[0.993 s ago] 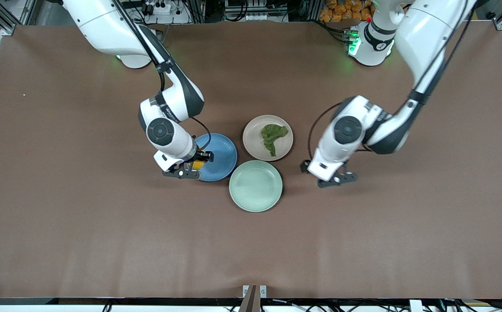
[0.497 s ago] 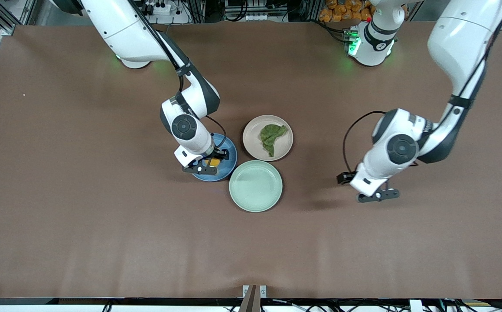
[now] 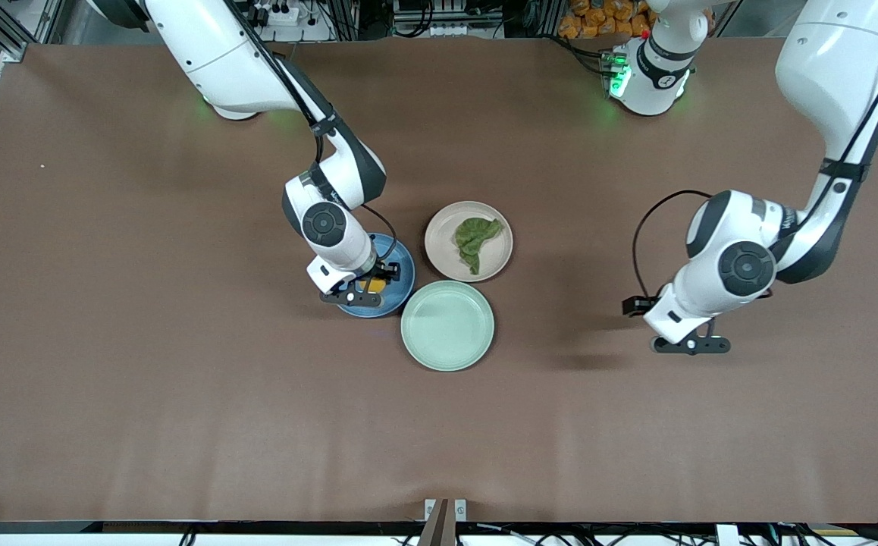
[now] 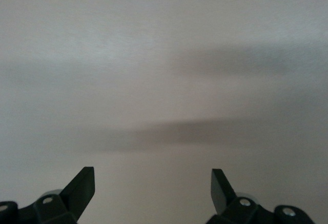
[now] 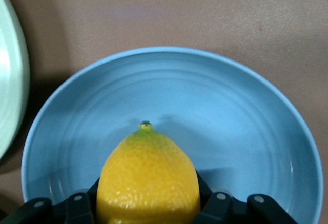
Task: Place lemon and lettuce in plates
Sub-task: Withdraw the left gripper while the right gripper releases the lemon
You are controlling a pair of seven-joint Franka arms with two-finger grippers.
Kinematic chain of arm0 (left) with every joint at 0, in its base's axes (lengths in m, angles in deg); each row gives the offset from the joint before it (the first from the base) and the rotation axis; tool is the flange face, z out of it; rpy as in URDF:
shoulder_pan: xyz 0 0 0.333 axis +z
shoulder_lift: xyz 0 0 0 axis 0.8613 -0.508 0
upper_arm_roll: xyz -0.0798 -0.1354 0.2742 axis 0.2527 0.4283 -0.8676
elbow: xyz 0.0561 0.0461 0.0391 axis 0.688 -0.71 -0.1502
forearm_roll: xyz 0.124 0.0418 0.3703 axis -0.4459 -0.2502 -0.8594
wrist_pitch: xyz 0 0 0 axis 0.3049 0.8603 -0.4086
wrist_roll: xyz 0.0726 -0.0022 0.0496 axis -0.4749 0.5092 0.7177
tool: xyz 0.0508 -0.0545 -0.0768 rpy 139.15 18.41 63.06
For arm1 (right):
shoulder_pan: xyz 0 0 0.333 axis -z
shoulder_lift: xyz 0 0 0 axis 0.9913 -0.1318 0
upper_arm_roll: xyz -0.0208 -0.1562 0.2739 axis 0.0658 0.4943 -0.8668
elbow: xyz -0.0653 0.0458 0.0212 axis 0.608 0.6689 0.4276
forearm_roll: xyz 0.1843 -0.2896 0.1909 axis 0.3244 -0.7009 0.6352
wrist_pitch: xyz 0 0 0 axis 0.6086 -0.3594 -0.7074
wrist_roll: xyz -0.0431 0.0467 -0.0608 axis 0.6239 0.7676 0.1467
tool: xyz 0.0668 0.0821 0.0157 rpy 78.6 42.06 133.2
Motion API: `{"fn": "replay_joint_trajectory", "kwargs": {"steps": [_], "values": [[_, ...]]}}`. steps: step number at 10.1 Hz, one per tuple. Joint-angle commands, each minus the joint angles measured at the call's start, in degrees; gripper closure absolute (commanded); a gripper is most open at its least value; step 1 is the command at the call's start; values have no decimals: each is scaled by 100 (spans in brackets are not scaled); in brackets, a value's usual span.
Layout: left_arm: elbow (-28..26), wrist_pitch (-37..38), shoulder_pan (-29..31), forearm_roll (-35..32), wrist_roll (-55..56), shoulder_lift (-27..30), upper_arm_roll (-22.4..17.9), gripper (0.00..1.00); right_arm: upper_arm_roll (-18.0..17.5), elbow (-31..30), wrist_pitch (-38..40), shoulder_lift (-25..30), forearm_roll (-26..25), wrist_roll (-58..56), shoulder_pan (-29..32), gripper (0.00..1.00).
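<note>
My right gripper [image 3: 367, 288] is opening and letting go of the yellow lemon [image 3: 371, 285] on the blue plate [image 3: 397, 267]. In the right wrist view the lemon [image 5: 147, 180] sits between the jaws with the blue plate [image 5: 246, 131] under it. The dark green lettuce [image 3: 475, 236] lies in the beige-pink plate [image 3: 445, 246]. My left gripper [image 3: 691, 345] is open and empty over bare table toward the left arm's end; in the left wrist view the left gripper [image 4: 152, 183] has only table surface between its fingers.
A mint-green plate [image 3: 447, 325] lies empty, nearer to the front camera than the other two plates and touching close to both. Its rim shows in the right wrist view [image 5: 10, 80]. Brown table stretches wide around the plates.
My right gripper has carried the lemon from the blue plate's edge onto the plate. My left gripper has moved away from the plates toward the left arm's end of the table.
</note>
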Motion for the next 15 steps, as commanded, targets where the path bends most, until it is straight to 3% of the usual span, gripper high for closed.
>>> {"fn": "replay_joint_trajectory", "kwargs": {"steps": [1,4,6,8,10,13,15], "values": [[-477,49,-721,799,-1141,786,-1067,0,47,106,-21,-85,0,65,-38,0],[-1161,-205,-1054,1581,-1656,1725,-1666,0,38,342,92,-33,27,57,-12,0],[-1383,-286,-1118,1952,-1586,2446,-1721,0,38,614,319,-24,53,39,58,0],[-1313,-224,-1144,1988,-1428,2974,-1721,0,47,1385,1370,-23,18,-57,181,0],[-885,134,-1284,2067,-1383,3126,-1729,0,47,1888,1963,-23,18,-329,400,0],[152,1555,-1354,1980,-1401,3082,-1738,0,64,2021,2306,125,9,-348,848,0],[662,2294,-1591,1971,-1401,3099,-1983,0,65,2083,2500,283,-192,-880,1146,0]]}}
